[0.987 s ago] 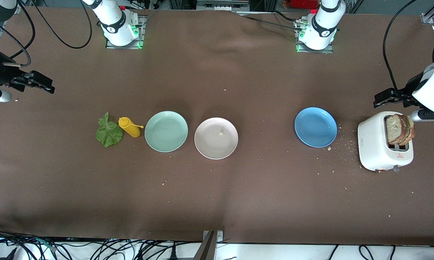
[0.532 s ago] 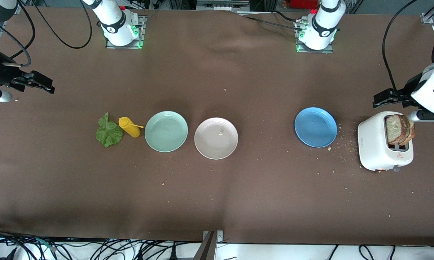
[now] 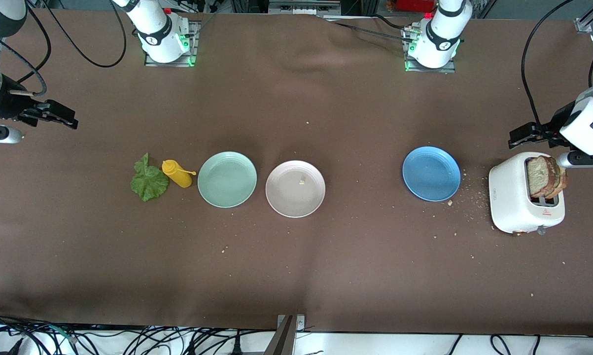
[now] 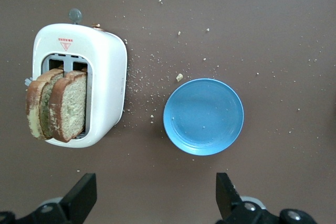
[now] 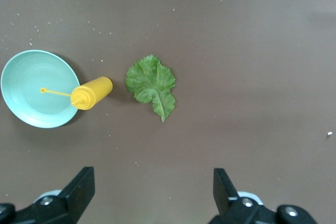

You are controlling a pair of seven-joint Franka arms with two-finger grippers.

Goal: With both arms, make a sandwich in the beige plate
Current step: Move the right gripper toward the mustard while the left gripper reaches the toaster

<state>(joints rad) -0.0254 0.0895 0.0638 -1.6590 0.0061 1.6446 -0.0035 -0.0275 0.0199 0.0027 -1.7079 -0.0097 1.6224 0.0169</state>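
Note:
The beige plate [image 3: 295, 188] sits mid-table with only a crumb on it. Two brown toast slices [image 3: 546, 176] stand in a white toaster [image 3: 517, 199] at the left arm's end; they also show in the left wrist view [image 4: 56, 105]. A green lettuce leaf [image 3: 148, 180] lies flat at the right arm's end and shows in the right wrist view [image 5: 151, 85]. My left gripper [image 3: 518, 135] is open and empty, up over bare cloth beside the toaster. My right gripper [image 3: 65, 118] is open and empty, up over bare cloth at the right arm's end.
A yellow squeeze bottle [image 3: 177, 173] lies between the lettuce and a mint green plate [image 3: 226, 179]. A blue plate [image 3: 431, 173] sits between the beige plate and the toaster, with crumbs scattered around it.
My left gripper has barely moved. My right gripper has barely moved. Nothing on the table moved.

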